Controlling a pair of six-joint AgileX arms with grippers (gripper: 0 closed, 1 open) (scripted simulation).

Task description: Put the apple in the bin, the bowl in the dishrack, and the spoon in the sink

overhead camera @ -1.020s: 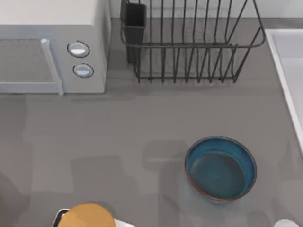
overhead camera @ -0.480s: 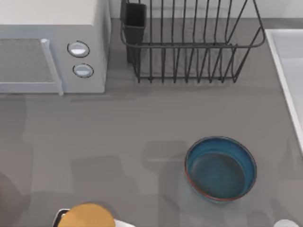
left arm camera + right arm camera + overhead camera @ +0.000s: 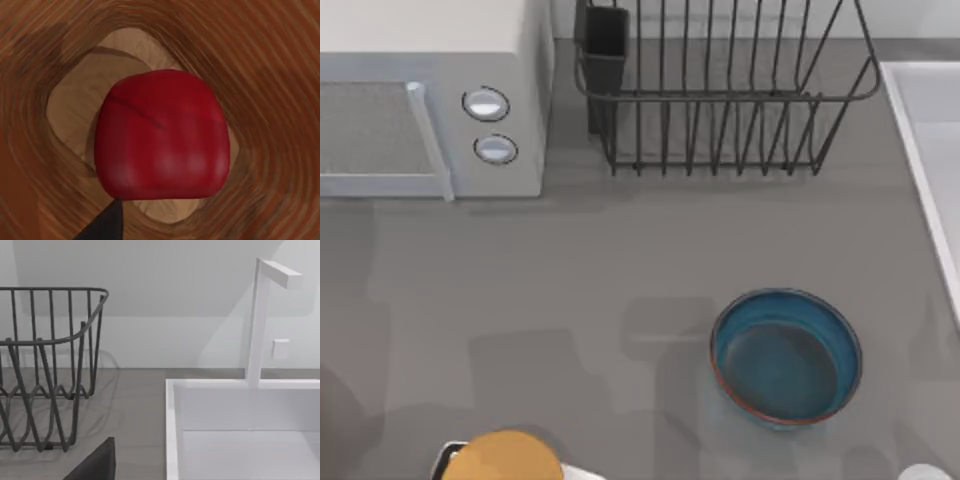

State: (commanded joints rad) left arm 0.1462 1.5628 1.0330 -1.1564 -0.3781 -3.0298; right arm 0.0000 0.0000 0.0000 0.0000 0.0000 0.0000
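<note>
A small round glossy red apple is showing a faint dark streak, lying over brown wood-grained swirls with a pale tan centre. A wide round blue-glazed bowl is wearing a thin reddish-brown rim. A black wire dishrack is standing on the plain grey tabletop, beside a pale grey-white rectangular sink.

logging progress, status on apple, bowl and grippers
Apple inside a brown wooden container, under left wrist. Bowl on the counter, dishrack without it. Gripper fingers unclear.

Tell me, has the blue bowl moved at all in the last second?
No. In the top view the bowl sits at the same spot below the dishrack, no nearer the sink than before.
</note>
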